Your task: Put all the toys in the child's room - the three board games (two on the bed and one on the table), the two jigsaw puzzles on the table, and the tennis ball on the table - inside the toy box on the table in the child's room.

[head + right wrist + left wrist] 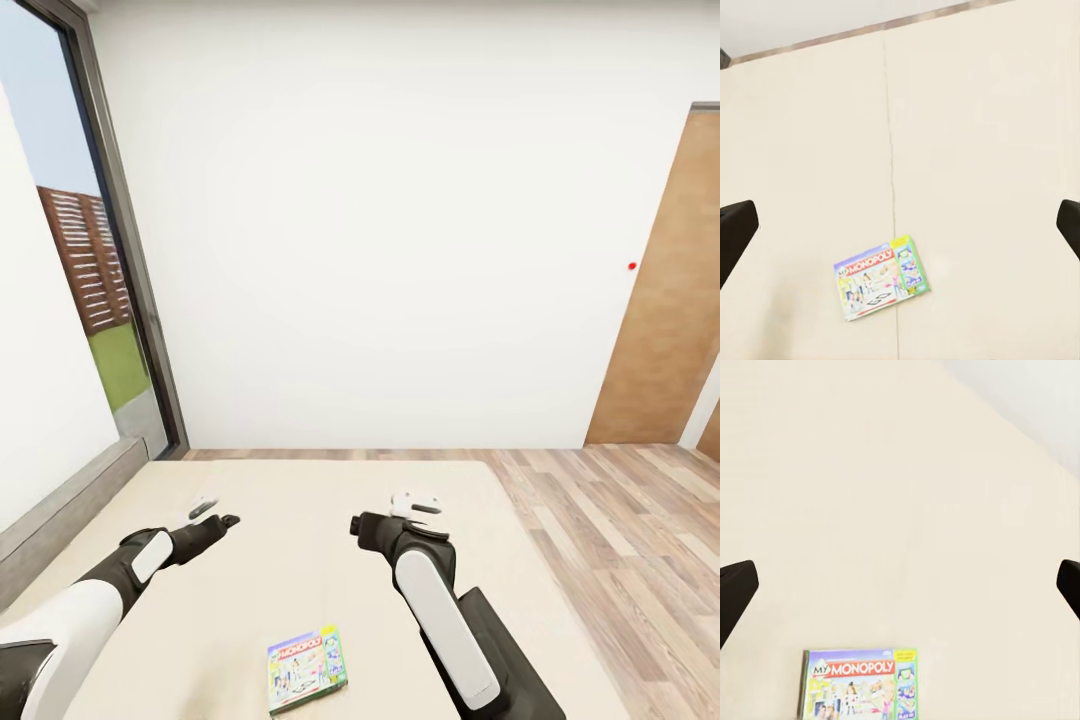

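Beige bed (300, 520): green-edged Monopoly board game (306, 670) is lying flat near your base, between both arms. Left tool (205, 508) and right tool (417, 503) are hovering spread, empty. Pickup step pending; you are needing to lower one tool onto the box edge.

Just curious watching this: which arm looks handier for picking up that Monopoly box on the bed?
Probably the left gripper: the Monopoly box lies between both arms on the bed, but looms larger between the left's open fingers.
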You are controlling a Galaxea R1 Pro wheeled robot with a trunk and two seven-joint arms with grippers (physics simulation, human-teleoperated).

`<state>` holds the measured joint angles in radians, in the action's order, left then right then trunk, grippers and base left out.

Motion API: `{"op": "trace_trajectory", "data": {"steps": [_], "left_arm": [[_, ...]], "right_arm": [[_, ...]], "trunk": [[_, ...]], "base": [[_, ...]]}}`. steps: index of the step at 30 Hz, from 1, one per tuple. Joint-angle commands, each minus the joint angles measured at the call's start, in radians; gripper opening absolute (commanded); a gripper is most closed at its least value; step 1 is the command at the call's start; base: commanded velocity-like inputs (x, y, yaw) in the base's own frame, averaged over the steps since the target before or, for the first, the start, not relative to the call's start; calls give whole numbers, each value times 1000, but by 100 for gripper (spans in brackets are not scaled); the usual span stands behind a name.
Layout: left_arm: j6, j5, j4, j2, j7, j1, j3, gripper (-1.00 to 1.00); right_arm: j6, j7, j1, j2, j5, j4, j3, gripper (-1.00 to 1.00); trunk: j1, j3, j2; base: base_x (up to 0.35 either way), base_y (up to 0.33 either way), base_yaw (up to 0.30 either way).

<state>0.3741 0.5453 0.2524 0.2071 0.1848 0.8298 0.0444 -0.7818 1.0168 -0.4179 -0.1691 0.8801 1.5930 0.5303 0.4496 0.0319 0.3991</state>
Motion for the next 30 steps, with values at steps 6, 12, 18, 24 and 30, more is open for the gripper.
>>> {"op": "trace_trajectory", "data": {"steps": [6, 12, 18, 24, 30], "left_arm": [[11, 4, 1, -1, -5, 0, 5, 100], [15, 3, 1, -2, -12, 0, 5, 100], [16, 1, 1, -11, -62, 1, 3, 100], [15, -6, 1, -41, -161, 2, -2, 100], [14, -9, 2, -72, -263, 2, -7, 100]], "right_arm": [[-1, 12, -1, 0, 8, 1, 0, 100], [-1, 14, -1, -3, 8, 1, 0, 100], [-1, 12, -1, -1, 8, 1, 1, 100], [0, 12, -1, 1, 8, 1, 0, 100], [1, 14, -1, -1, 8, 1, 1, 100]], "trunk": [[0, -10, 1], [0, -20, 1], [0, -29, 1], [0, -39, 1], [0, -49, 1]], "base": [[0, 0, 0], [0, 0, 0], [0, 0, 0], [0, 0, 0], [0, 0, 0]]}}
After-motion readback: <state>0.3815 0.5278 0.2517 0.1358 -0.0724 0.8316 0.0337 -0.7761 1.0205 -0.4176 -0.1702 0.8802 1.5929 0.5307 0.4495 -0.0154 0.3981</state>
